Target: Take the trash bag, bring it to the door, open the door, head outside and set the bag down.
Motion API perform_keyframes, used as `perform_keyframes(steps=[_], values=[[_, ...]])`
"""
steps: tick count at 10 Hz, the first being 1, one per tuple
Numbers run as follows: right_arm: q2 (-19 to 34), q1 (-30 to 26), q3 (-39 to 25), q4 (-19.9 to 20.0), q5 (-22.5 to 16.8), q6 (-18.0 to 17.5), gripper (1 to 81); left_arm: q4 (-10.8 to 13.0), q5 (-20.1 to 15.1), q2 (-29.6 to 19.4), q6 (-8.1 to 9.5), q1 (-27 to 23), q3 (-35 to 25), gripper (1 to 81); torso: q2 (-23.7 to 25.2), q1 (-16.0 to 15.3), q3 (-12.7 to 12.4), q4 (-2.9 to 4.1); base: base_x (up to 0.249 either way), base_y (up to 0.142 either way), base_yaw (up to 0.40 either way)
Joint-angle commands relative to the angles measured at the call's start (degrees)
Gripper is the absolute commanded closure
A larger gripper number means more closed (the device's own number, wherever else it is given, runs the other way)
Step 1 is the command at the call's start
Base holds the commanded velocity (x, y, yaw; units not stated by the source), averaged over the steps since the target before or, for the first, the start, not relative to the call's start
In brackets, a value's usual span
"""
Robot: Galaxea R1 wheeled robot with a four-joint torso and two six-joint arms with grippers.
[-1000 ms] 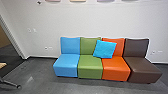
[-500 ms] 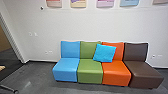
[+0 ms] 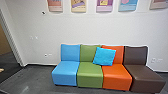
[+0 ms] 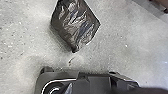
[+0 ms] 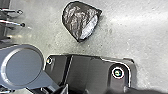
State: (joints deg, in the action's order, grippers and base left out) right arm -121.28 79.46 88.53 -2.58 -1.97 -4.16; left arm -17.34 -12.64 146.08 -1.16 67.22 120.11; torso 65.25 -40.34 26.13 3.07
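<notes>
Grey floor (image 3: 37, 78), pale wall (image 3: 75, 28) | blue cushion (image 3: 104, 56) against colourful seats (image 3: 90, 74) | dark trash bag (image 4: 75, 23) seen against floor | grippers: open or closed, can't tell

From where I sit, I'm looking at a pale wall (image 3: 87, 30) across the head view, with colourful prints (image 3: 55, 5) in a row along its top. Below, four armless seats stand side by side: blue (image 3: 65, 72), green (image 3: 90, 75), orange (image 3: 116, 77) and dark brown (image 3: 146, 75). A bright blue cushion (image 3: 104, 56) leans, tilted, across the green and orange backs. At the left edge I see a frame (image 3: 11, 37) beside a darker opening, and a dark baseboard (image 3: 41, 64) follows the wall. The grey floor (image 3: 35, 77) catches a soft patch of light at lower left; in my wrist views it looks paler and speckled.
</notes>
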Motion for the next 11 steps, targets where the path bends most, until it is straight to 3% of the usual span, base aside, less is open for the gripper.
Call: perform_keyframes(steps=[1, 3, 4, 8, 11], values=[[8.1, -8.9, -5.1, 0.8, -5.5, -2.2, 1.0, -1.0, -3.8, -1.5, 0.45, -5.5, -0.4, 1.0, 5.7, -3.7, 0.0, 0.00, 0.000, 0.000, 0.000], [10.7, -12.7, -7.6, 0.8, -8.4, -3.2, 1.0, -1.6, -3.9, -1.5, 0.45, -5.8, -0.4, 1.0, 9.9, -6.3, 0.0, 0.00, 0.000, 0.000, 0.000], [11.1, -14.5, -8.5, 0.9, -9.8, -4.2, 1.0, -1.6, -3.9, -1.5, 0.45, -5.8, -0.4, 1.0, 11.9, -7.5, 2.9, 0.00, 0.000, 0.000, 0.000], [12.0, -22.2, -12.2, 0.9, -16.6, -9.0, 1.0, -1.6, -3.9, -1.5, 0.37, -6.0, -0.7, 1.0, 19.1, -12.0, 8.7, 0.00, 0.000, 0.000, 0.000], [13.1, -24.8, -13.4, 2.8, -19.0, -10.0, 1.0, -2.2, -3.9, -1.5, 0.45, -6.5, -0.7, 1.0, 25.2, -15.9, 14.5, 0.00, 0.000, 0.000, 0.000]])
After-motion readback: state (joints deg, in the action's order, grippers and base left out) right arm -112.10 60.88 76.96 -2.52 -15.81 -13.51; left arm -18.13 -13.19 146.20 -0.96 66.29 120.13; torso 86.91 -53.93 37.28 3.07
